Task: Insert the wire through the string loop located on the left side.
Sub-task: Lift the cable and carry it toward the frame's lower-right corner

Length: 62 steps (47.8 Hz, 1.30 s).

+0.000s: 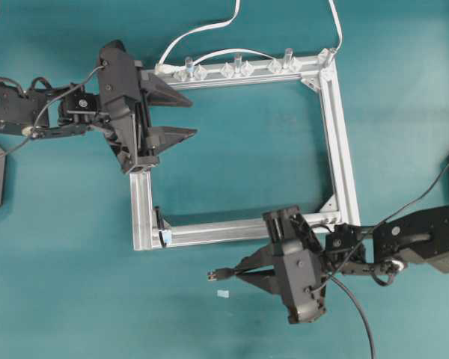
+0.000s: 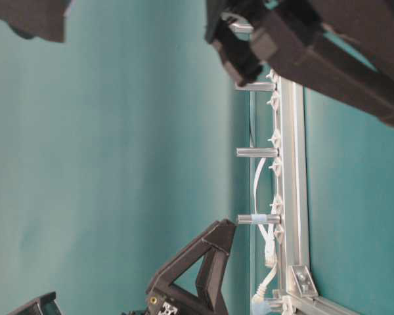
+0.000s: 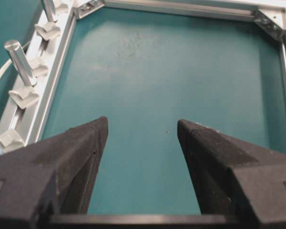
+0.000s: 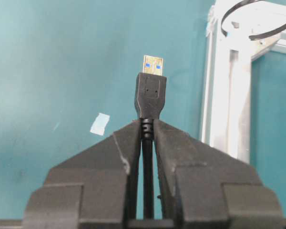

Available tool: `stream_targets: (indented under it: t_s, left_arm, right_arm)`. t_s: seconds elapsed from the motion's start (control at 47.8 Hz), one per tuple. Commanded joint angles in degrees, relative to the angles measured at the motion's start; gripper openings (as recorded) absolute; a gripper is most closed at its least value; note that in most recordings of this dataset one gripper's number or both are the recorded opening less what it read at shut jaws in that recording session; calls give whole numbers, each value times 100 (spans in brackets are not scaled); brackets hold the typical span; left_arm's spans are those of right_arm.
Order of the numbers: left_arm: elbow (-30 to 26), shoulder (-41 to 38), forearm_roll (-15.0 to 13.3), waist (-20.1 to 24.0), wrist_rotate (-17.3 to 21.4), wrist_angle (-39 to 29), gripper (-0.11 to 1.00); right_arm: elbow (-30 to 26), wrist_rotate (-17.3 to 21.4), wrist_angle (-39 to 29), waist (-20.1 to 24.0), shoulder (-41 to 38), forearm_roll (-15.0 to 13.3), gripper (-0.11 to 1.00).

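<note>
We hold the wire (image 4: 148, 191) clenched in our right gripper (image 1: 243, 273), the jaws pinched on the cord just behind the plug (image 4: 150, 93), whose metal tip sticks out ahead. Seen from overhead, the plug (image 1: 213, 275) sits off the frame (image 1: 344, 164), just outside its near rail, pointing left. The string loop (image 1: 159, 222) stands at the near-left corner of that frame, a little up and left of the plug, apart from it. Our left gripper (image 1: 188, 117) hangs with its jaws spread and nothing in them, over the frame's left side near the far corner.

We judge this to be the approach step: the wire is grasped but not yet threaded. The next move calls for lining the plug up with the loop's opening and pushing it through.

The loop is tiny overhead, so we cannot tell which way its opening faces. The right wrist view cuts it off at the top edge, and the table-level view does not show it.
</note>
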<state>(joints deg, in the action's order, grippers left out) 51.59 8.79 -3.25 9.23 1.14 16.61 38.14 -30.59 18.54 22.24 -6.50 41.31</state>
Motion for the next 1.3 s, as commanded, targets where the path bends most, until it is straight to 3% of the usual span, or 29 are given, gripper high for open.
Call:
stream_targets:
  t_s: [0.0, 0.502, 0.795, 1.276]
  left_arm:
    - [-18, 158, 18, -26, 35, -18, 67]
    - [105, 308, 18, -105, 26, -26, 67]
    - [105, 316, 9, -185, 26, -97, 67]
    - [105, 316, 18, -501, 26, -352, 67]
  right_arm:
    - [-18, -9, -9, -35, 229, 0, 11]
    - [9, -9, -44, -70, 255, 0, 11]
    - [88, -35, -44, -369, 255, -18, 11]
    - [88, -404, -246, -738, 255, -26, 11]
